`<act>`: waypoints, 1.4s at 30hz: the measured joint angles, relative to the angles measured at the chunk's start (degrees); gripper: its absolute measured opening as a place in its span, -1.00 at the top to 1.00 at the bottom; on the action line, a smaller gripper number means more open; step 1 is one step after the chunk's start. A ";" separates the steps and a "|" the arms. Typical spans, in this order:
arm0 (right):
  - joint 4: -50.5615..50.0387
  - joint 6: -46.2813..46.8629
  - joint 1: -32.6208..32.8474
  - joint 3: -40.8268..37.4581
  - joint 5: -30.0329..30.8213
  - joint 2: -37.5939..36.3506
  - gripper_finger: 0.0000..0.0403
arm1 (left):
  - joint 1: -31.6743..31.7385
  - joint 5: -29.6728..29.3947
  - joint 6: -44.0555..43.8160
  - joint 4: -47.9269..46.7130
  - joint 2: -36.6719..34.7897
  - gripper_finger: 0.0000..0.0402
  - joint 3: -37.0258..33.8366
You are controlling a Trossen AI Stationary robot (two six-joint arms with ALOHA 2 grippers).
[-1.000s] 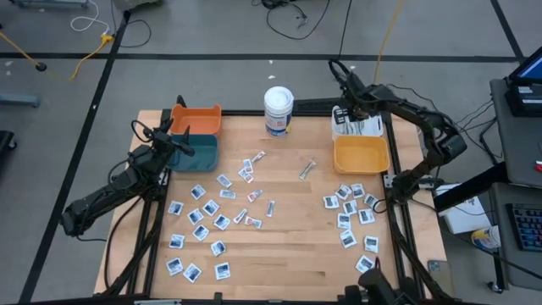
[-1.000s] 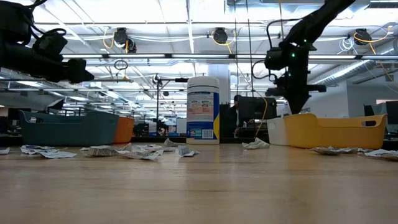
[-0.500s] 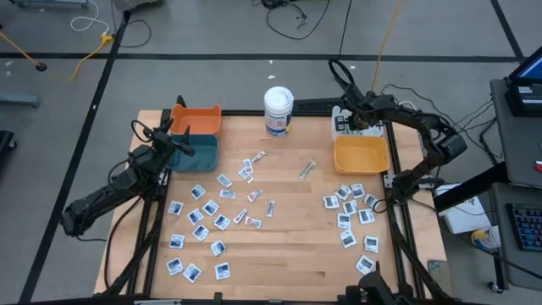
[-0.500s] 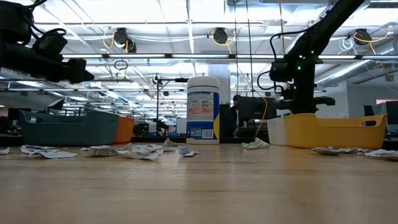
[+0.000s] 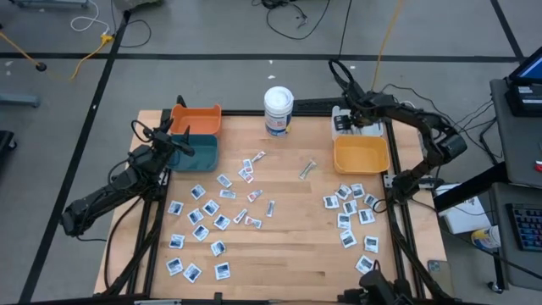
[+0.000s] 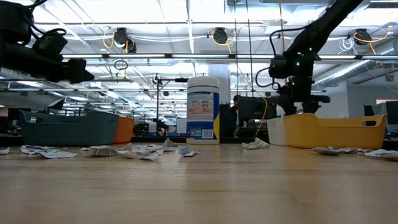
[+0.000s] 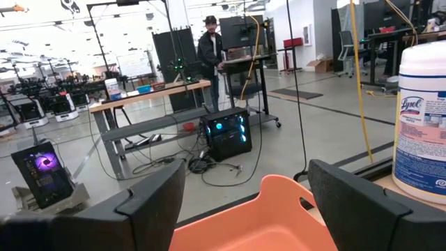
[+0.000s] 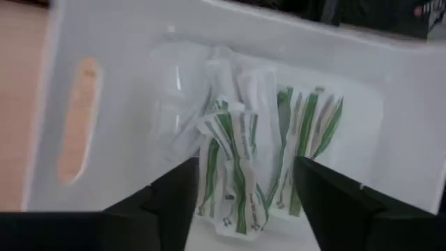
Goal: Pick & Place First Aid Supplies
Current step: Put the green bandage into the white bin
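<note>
One word reads clearly: "Lysol", in blue script on the white tub [image 7: 421,125] (seen from the left wrist). The small print beneath it blurs out, and the packets' markings are too small to read.

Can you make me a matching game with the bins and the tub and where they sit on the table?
Things:
1. orange bin
2. teal bin
3. yellow bin
4. tub

Places:
A. right side of the table, just in front of the white bin
B. back edge, near the middle
C. back left corner
D. left side, right in front of the orange bin

Pairs: 1-C, 2-D, 3-A, 4-B
</note>
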 joint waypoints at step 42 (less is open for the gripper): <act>-14.66 -60.47 27.96 15.71 -4.57 0.26 -0.23 | 0.00 0.00 0.00 0.00 0.02 -0.53 -0.01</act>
